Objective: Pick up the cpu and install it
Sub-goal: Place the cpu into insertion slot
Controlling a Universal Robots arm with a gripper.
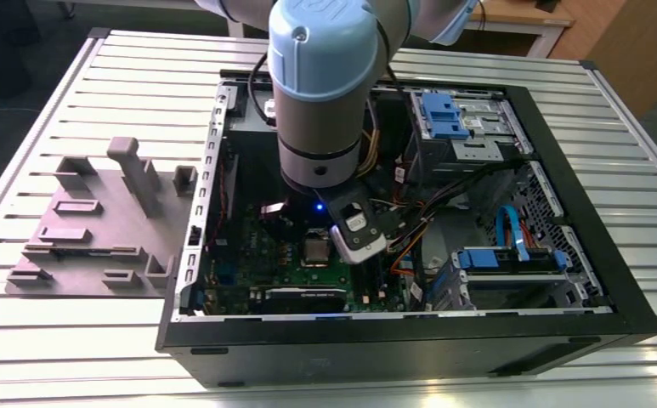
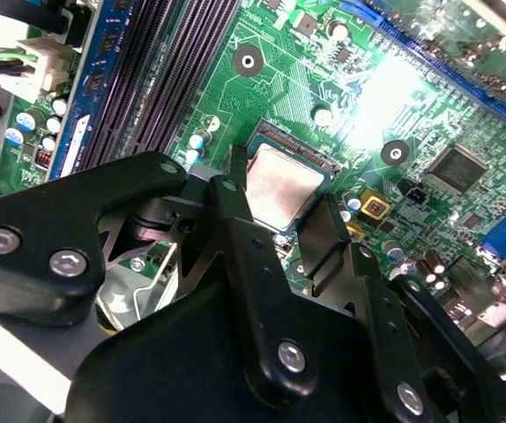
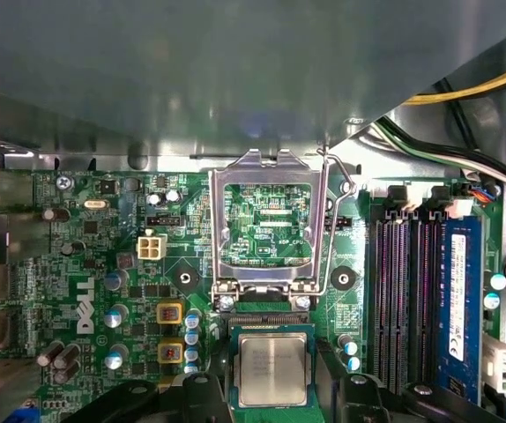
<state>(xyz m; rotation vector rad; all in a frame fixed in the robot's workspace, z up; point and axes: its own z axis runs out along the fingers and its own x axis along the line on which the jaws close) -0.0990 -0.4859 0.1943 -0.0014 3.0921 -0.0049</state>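
The open black computer case (image 1: 555,255) lies on a table of pale metal slats (image 1: 67,357), and inside it is the green motherboard (image 3: 103,264) with the cpu (image 3: 272,368) held just above its socket (image 2: 319,163), at 6 o'clock from the flipped-up metal socket lid (image 3: 266,220) in the first wrist view. The black gripper (image 2: 279,220) holds the cpu between its jaws, one finger on each side. A grey plastic holder (image 1: 96,225) sits on the table at 9 o'clock from the case in the exterior view.

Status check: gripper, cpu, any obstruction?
Gripper low over green motherboard, fingers closed on the cpu. Cpu is held just above its socket. Load plate hinged up; nothing in the way.
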